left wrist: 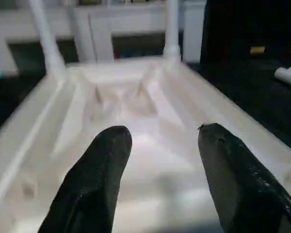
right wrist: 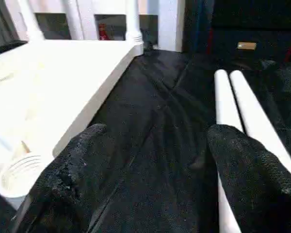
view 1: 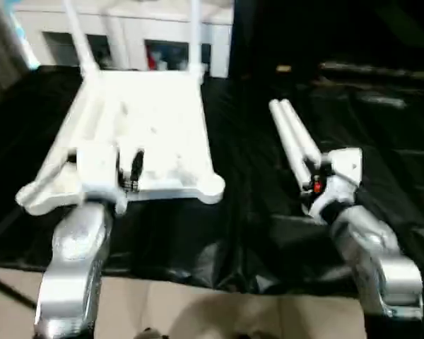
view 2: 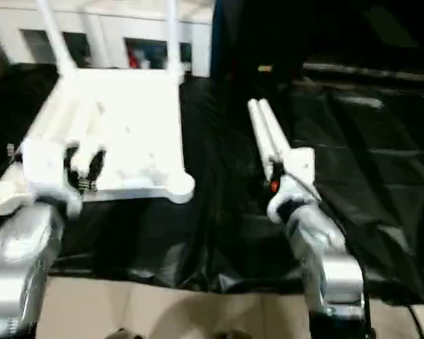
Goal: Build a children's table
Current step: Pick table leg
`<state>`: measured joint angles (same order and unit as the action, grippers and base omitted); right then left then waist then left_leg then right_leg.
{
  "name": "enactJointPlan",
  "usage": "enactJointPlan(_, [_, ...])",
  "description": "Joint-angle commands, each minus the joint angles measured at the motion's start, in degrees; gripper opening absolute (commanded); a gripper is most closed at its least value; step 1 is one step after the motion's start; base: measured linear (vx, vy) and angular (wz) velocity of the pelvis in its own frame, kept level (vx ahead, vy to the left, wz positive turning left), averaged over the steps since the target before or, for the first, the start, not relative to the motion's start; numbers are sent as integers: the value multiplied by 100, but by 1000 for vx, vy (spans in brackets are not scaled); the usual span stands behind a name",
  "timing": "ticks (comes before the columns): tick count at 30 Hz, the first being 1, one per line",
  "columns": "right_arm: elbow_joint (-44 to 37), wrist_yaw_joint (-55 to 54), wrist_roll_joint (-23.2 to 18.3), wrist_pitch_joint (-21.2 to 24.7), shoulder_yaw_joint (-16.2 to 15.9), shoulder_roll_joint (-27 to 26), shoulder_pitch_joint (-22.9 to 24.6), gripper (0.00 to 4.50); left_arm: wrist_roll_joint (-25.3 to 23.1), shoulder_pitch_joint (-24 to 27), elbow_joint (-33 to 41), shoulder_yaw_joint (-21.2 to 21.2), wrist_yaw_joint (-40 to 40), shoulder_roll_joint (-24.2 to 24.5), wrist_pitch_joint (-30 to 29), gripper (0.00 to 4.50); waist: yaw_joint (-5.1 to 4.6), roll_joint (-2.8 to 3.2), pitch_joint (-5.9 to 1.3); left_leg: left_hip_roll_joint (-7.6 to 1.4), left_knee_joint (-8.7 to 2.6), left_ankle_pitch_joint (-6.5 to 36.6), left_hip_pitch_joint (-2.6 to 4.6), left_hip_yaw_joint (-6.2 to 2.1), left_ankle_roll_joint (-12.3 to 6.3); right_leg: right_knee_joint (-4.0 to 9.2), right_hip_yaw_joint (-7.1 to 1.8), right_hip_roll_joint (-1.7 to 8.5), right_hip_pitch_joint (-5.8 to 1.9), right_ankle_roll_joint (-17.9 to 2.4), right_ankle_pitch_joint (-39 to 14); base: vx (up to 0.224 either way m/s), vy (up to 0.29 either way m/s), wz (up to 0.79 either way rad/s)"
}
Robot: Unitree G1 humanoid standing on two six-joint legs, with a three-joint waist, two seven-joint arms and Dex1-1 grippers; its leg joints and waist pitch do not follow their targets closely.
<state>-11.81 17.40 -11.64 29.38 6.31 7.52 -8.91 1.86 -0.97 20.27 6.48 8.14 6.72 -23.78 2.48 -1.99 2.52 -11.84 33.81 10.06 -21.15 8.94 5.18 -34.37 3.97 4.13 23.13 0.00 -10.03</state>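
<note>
The white table top lies upside down on the black cloth, ribbed underside facing up. Two white legs stand upright in its far corner sockets. Two loose legs lie side by side on the cloth to the right. My left gripper hovers open over the near edge of the top, with nothing between its fingers. My right gripper is open at the near end of the loose legs, over bare cloth. An empty round corner socket shows beside it.
Black cloth covers the work surface, wrinkled towards its front edge. A white shelf unit with a red item inside stands behind the table top. Beige floor shows in front.
</note>
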Motion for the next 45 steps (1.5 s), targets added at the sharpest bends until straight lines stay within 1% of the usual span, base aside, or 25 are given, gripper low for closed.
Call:
enactJointPlan(1, [-143, 6, -61, -58, -104, -28, 103, 355, 206, 40, 232, 28, -86, -160, -47, 268, -1, 31, -282, -77, -439, 2015, 46, -8, 25, 561, -204, 243, -137, -142, -2494, 0, 0, 0])
enactJointPlan(5, [-251, 100, -57, -128, -266, -29, 248, 355, 266, 247, 138, -17, -54, -244, 124, 268, -2, -3, -288, -81, -440, 1914, 23, 14, -29, 520, -239, 224, -154, -240, -2109, 0, 0, 0])
enactJointPlan(7, [-207, 121, -82, -188, -270, -41, 260, 355, 180, 281, 87, -63, -43, -197, 176, 268, -23, 0, -276, -79, -472, 2417, 82, -9, 15, 539, -212, 230, -188, -113, -2670, 0, 0, 0])
enactJointPlan(14, [141, -87, -10, -504, -231, -223, 314, 355, 196, -17, -31, 33, 73, 38, 248, 268, -137, 76, -139, -22, -477, 3664, 522, -31, -158, 845, 64, 124, -245, -122, -3987, 0, 0, 0])
enactJointPlan(17, [217, -120, 51, -567, -283, -198, 247, 355, 257, -14, -115, 40, 87, 27, 326, 268, -160, 68, -207, 0, -516, 3182, 385, -44, -189, 800, 5, 225, -526, -154, -3866, 70, 24, -16])
enactJointPlan(18, [284, -116, 87, -595, -286, -158, 209, 355, 248, -2, -166, 11, 58, 5, 340, 268, -138, 147, -263, -4, -540, 2771, 364, -18, -266, 763, -37, 239, -559, -336, -3470, 55, 18, -10])
enactJointPlan(20, [349, -120, 144, -622, -298, -130, 174, 355, 254, -19, -226, 1, 34, 3, 328, 268, -141, 132, -293, -24, -555, 2568, 364, -11, -316, 700, -54, 222, -591, -551, -3020, 58, 14, -6])
enactJointPlan(21, [368, -124, 192, -643, -323, -103, 164, 355, 259, -42, -267, -17, 62, 12, 327, 268, -168, 198, -327, -38, -563, 2331, 392, 1, -376, 632, -63, 195, -600, -826, -2372, 88, 8, 2])
enactJointPlan(26, [275, -41, 134, -417, -367, 33, 211, 355, 253, -121, -437, -69, 69, 6, 424, 268, -158, 213, -401, 42, -467, 1164, 309, 87, -850, 440, -85, 178, -815, -1567, -893, 86, 8, 3])
enactJointPlan(27, [305, -43, 214, -463, -414, 85, 189, 355, 266, -134, -444, -67, 60, 0, 434, 268, -44, 66, -371, 243, -334, 813, -240, -55, -1365, 541, 74, 311, -1154, -1324, -839, 83, 9, 19])
enactJointPlan(28, [346, -91, 266, -522, -413, 86, 148, 355, 281, -146, -435, -68, 62, -4, 423, 268, -68, 162, -432, 284, -208, 320, -262, -133, -1924, 609, 189, 479, -1210, -1043, -882, 83, 9, 19])
enactJointPlan(29, [446, -290, 250, -648, -267, -27, 20, 355, 295, -157, -417, -76, 90, 6, 423, 268, -66, 264, -453, 299, -120, -281, -254, -232, -2194, 599, 346, 435, -1205, -928, -900, 75, 2, 47])
enactJointPlan(30, [480, -353, 218, -662, -204, -71, -30, 355, 302, -157, -412, -77, 103, 10, 425, 268, -98, 286, -410, 293, -126, -453, -227, -285, -2285, 593, 434, 383, -1178, -889, -957, 89, 6, 61])
enactJointPlan(31, [558, -382, 23, -562, -63, -179, -106, 355, 315, -151, -415, -62, 114, 28, 412, 268, -158, 336, -378, 235, -159, -527, 87, -344, -2279, 547, 492, 222, -1018, -965, -1146, 89, 6, 61])
enactJointPlan(32, [581, -398, -11, -511, -35, -195, -129, 355, 313, -146, -417, -54, 114, 41, 404, 268, -310, 404, -414, -57, -235, -658, 584, -503, -2279, 283, 466, 41, -737, -1054, -1145, 148, -3, 48])
enactJointPlan(33, [589, -416, 66, -529, -90, -143, -138, 355, 348, -132, -417, -26, 141, 38, 440, 268, -362, 373, -406, -241, -237, -899, 846, -723, -2465, 59, 443, -17, -441, -1029, -1040, 165, -42, 21])
enactJointPlan(34, [579, -433, 131, -524, -139, -100, -140, 355, 374, -118, -402, -14, 171, 48, 412, 268, -353, 353, -371, -504, -216, -1339, 1072, -925, -2851, -234, 263, 97, -67, -801, -856, 165, -42, 21])
enactJointPlan(35, [469, -522, 187, -227, -206, -57, -149, 355, 411, -69, -366, 7, 229, 92, 405, 268, -309, 216, -342, -460, -95, -2107, 967, -902, -3054, -258, -12, 296, 71, -660, -216, 111, -56, 9])
enactJointPlan(36, [428, -554, 177, -98, -211, -57, -156, 355, 413, -58, -359, 6, 244, 113, 408, 268, -279, 151, -394, -229, 59, -2493, 882, -750, -2934, -133, -124, 377, 17, -697, 327, 0, 0, 0])
enactJointPlan(37, [428, -554, 177, -98, -211, -57, -156, 355, 413, -58, -359, 6, 244, 113, 408, 268, -144, -12, -428, 369, 253, -2795, 243, -363, -2320, -106, -413, 389, -536, -832, 2011, 0, 0, 0])
enactJointPlan(38, [389, -571, 162, 0, -216, -57, -171, 355, 426, -52, -355, -1, 286, 141, 418, 268, -82, -40, -539, 462, 299, -2853, 94, -333, -2082, -244, -509, 331, -740, -923, 3079, 0, 0, 0])
enactJointPlan(39, [285, -504, -23, 316, -176, -73, -209, 355, 486, -33, -321, -24, 429, 221, 455, 268, -12, -2, -455, 358, 192, -2419, -36, -300, -1520, -246, -548, 343, -707, -870, 4189, 35, -53, 23])
enactJointPlan(40, [240, -491, -108, 468, -136, -89, -254, 355, 570, -28, -298, -36, 584, 305, 440, 268, -17, 36, -474, 277, 130, -1939, 48, -272, -971, -258, -517, 242, -709, -883, 4395, 35, -53, 23])
enactJointPlan(41, [240, -491, -108, 468, -136, -89, -254, 355, 570, -28, -298, -36, 584, 305, 440, 268, -26, 38, -455, 264, 87, -1664, 49, -272, -743, -239, -506, 200, -732, -863, 4260, -7, -67, 14])
enactJointPlan(45, [422, -837, 145, 859, -67, 5, -526, 381, 705, -150, -381, 8, 969, 640, 337, 270, 4, 125, -272, 64, -241, 633, 201, -245, 160, 56, -431, 172, -594, -900, 557, -64, -48, 5])
